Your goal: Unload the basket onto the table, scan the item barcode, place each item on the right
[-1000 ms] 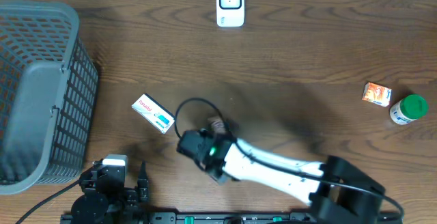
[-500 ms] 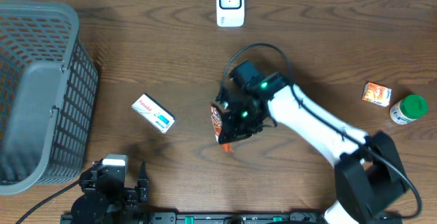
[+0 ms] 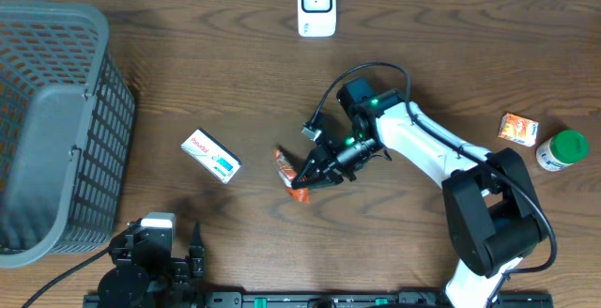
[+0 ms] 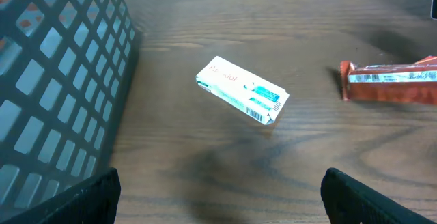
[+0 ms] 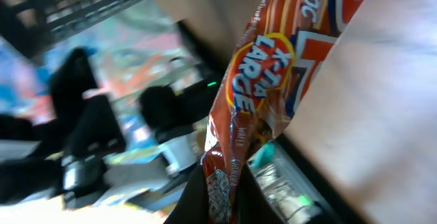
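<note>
Right end effector [image 3: 312,170]: clenched on one end of a snack bar [image 3: 290,171], near the middle of the worktop [image 3: 188,73].
Snack bar: a red-orange wrapper with white and yellow print, its free end pointing toward the robot's left. Whether it touches the worktop cannot be told.
Right wrist view: the wrapper [image 5: 273,67] fills the middle of the picture, and the dark fingers [image 5: 188,203] pinch its lower end. The background is blurred.
Scanner [image 3: 316,6]: a white unit standing at the far edge of the worktop, well apart from the snack bar and slightly to its right in the overhead view.
Left end effector [image 4: 218,209]: released, jaws spread wide and holding nothing, well above the near-left part of the worktop.
Left wrist view: only the tips of the two black fingers [image 4: 72,200] show, in the bottom corners.
White and blue box [image 3: 210,156]: lying flat between the basket and the snack bar, touching neither. In the left wrist view it sits just ahead of the open jaws [image 4: 242,91], with the snack bar [image 4: 392,84] off to its right.
Basket [image 3: 56,120]: grey, with lattice walls, on the left side of the worktop.
Small orange box [image 3: 517,129]: far right of the worktop.
Green-capped bottle [image 3: 562,150]: just beside the orange box, at the right edge.
</note>
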Tool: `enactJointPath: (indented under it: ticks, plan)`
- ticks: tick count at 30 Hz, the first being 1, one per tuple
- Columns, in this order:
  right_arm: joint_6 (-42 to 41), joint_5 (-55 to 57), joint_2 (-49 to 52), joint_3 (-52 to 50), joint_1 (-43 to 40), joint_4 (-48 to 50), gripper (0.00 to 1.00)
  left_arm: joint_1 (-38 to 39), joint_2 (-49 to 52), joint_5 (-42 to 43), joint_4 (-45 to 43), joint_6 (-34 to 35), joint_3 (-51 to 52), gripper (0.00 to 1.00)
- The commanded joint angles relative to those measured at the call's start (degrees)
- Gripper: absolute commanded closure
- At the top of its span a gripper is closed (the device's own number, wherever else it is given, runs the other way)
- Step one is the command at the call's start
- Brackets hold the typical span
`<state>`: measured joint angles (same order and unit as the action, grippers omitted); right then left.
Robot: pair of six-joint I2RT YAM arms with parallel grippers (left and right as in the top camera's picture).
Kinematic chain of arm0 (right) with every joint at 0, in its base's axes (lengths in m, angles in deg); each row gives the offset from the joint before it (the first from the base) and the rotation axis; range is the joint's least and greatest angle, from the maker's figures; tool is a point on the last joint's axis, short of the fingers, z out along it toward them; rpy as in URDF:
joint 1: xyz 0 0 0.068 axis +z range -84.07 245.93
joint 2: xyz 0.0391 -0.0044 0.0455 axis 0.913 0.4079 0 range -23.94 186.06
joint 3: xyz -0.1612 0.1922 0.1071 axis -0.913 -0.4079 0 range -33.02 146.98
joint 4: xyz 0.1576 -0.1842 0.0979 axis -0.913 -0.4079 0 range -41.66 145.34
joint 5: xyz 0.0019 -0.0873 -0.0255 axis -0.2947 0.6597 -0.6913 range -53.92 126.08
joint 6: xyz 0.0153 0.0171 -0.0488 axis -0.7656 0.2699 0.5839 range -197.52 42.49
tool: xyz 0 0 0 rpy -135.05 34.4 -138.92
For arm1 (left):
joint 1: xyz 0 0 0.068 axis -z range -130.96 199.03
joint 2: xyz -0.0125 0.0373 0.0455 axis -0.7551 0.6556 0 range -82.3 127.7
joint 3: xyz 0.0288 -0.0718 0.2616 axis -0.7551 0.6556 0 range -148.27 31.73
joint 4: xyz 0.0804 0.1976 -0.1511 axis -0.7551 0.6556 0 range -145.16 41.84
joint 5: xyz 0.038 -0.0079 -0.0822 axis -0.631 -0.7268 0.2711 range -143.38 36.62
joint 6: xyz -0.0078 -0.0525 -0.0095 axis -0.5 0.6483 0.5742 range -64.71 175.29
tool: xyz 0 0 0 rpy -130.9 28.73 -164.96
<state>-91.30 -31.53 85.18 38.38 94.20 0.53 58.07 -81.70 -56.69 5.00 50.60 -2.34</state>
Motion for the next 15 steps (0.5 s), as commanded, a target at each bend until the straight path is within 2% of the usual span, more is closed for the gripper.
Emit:
enactJointPath:
  ticks: [1, 15]
  plan:
    - [0.72, -11.26, -0.15, -0.26, 1.57, -0.02, 0.99, -0.24, -0.33, 0.13, 0.0, 0.09, 0.09, 0.07]
    - [-0.44, -10.23, -0.13, -0.26, 2.75, 0.39, 0.99, -0.24, -0.33, 0.13, 0.0, 0.09, 0.11, 0.07]
